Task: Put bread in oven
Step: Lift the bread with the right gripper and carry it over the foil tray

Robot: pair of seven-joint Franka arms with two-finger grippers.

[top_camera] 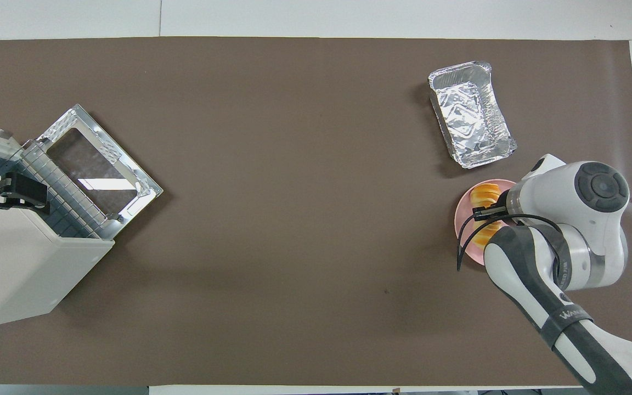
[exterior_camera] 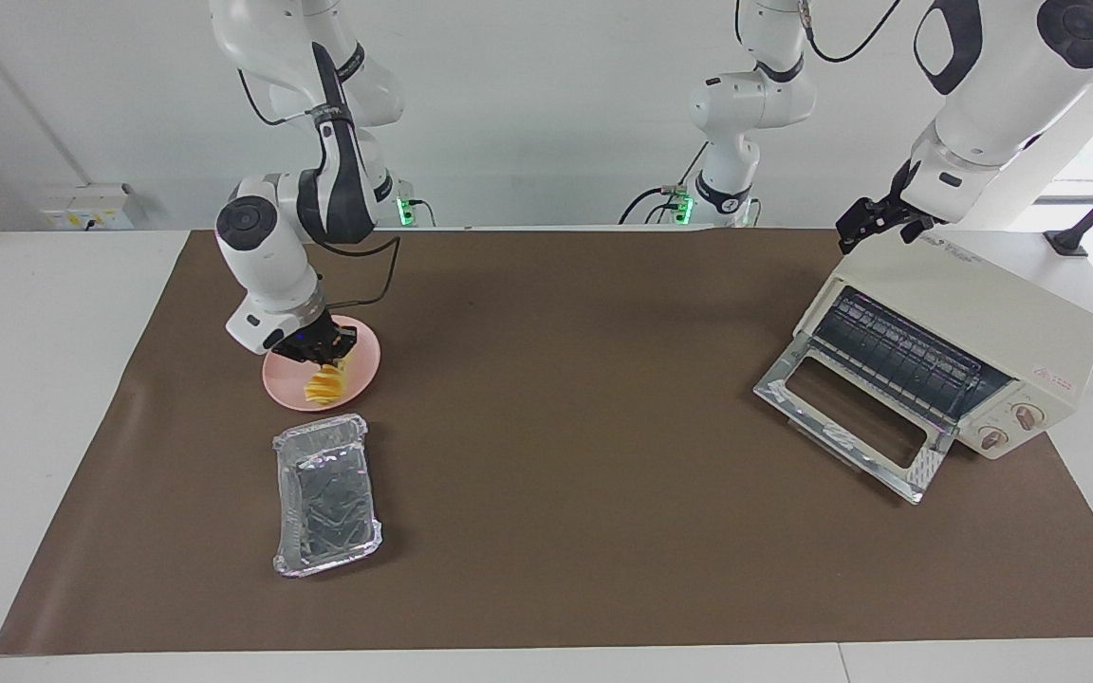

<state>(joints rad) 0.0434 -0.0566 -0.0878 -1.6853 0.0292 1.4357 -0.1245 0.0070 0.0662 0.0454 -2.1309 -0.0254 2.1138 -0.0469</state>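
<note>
Step in hand: pickup of the bread. The right gripper [exterior_camera: 326, 353] is down at the pink plate [exterior_camera: 364, 365], toward the right arm's end of the table, and its fingers stand on either side of the middle of the bread [exterior_camera: 324, 387]. The loaf lies about level in the grip, low over the plate; whether it touches the plate cannot be told. The grip appears closed on the loaf, so the lift is judged to be just under way.

Next move: raise the loaf clear of the plate rim, then set it into the foil tray just beside the plate. The grip is around the loaf's middle, but the loaf may still swing or slip; a slow transfer is advised.

Other items: a foil tray [exterior_camera: 326, 495] lies just beside the plate, farther from the robots.

The oven door [exterior_camera: 855, 427] is dropped open and the wire rack [exterior_camera: 902, 356] is exposed. The left gripper [exterior_camera: 874, 220] waits over the oven's top edge; its fingers are open. It could crowd the approach to the opening.
</note>
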